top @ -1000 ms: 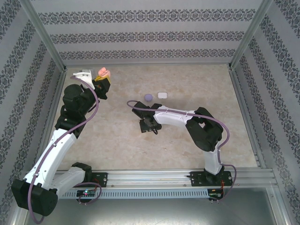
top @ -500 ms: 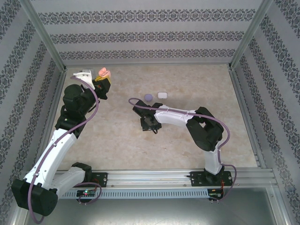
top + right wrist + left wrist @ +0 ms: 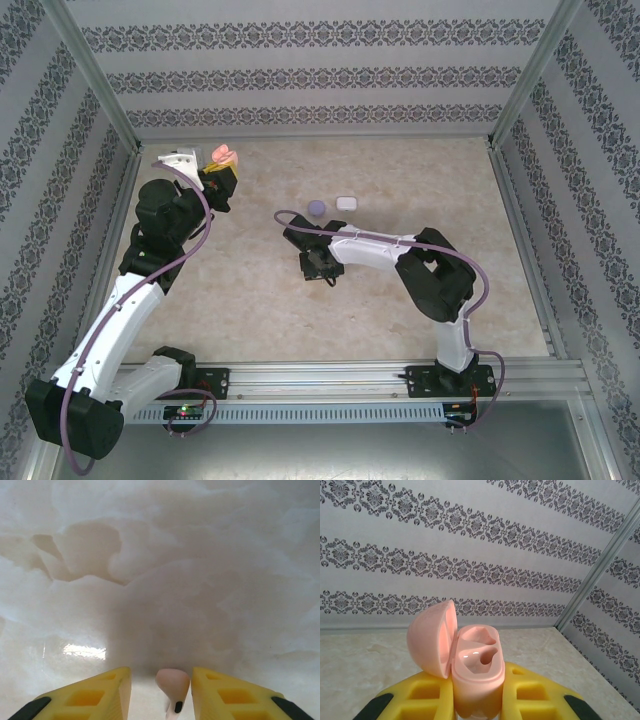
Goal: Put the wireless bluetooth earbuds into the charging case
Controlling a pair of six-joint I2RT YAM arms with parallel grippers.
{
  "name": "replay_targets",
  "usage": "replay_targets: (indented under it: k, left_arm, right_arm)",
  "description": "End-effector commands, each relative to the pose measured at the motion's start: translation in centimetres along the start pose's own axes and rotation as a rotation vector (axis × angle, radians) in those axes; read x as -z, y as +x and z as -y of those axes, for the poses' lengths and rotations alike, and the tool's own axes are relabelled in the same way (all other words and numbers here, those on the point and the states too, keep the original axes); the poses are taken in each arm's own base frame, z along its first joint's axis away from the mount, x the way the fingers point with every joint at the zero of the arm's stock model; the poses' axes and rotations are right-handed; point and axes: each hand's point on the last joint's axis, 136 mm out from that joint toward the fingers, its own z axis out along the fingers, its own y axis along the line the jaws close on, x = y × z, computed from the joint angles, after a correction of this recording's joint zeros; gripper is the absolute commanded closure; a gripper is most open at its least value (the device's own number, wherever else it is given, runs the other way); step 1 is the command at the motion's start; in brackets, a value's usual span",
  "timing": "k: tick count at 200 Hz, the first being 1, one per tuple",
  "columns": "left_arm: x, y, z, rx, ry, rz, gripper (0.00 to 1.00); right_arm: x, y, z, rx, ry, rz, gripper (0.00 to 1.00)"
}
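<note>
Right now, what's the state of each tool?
Left tool: shut on the open pink charging case.
Right tool: open, pink earbud between its fingers, not yet clamped.

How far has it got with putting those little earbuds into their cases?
Early days. Done: the pink case stands open in the left gripper, both slots empty. In hand: the right gripper is down at the table, fingers either side of a pink earbud; whether it is gripped yet I cannot tell. Left: seating that earbud, while the purple case and white case wait on the table.
</note>
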Motion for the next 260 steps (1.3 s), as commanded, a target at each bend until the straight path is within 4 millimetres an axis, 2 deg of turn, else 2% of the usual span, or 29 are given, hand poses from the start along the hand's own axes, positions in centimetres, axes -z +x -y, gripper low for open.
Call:
replay_targets:
  k: [1,54,83,141,183,217,260]
  left_arm:
    - [0.0,-0.9,0.3,0.010,0.021,0.039,1.00]
    - [0.0,-0.9,0.3,0.012,0.022,0.041,1.00]
    - [-0.1,-0.7,0.2,0.011,0.023,0.036,1.00]
    - [-0.1,-0.3,0.1,0.019,0.017,0.021,1.00]
    - [-0.5,0.7,0.2,0.022,0.033,-0.022,1.00]
    - [-0.7,1.7,0.9,0.001,0.084,-0.053,1.00]
    - [-0.3,2.9,3.6,-0.089,0.270,-0.033,1.00]
  right_arm:
    - [-1.4,0.6,1.2,-0.037,0.037,-0.036,0.63]
    - [-1.9,0.5,1.5,-0.047,0.043,-0.036,0.66]
    - [-1.8,0.5,1.3,-0.047,0.035,-0.039,0.72]
    - [0.0,-0.1,0.8,-0.057,-0.011,0.000,0.79]
    - [3.2,-1.6,0.9,-0.057,-0.051,0.080,0.79]
    - [6.3,-3.1,1.8,-0.065,-0.087,0.160,0.79]
    - [11.3,-5.6,3.8,-0.076,-0.140,0.280,0.80]
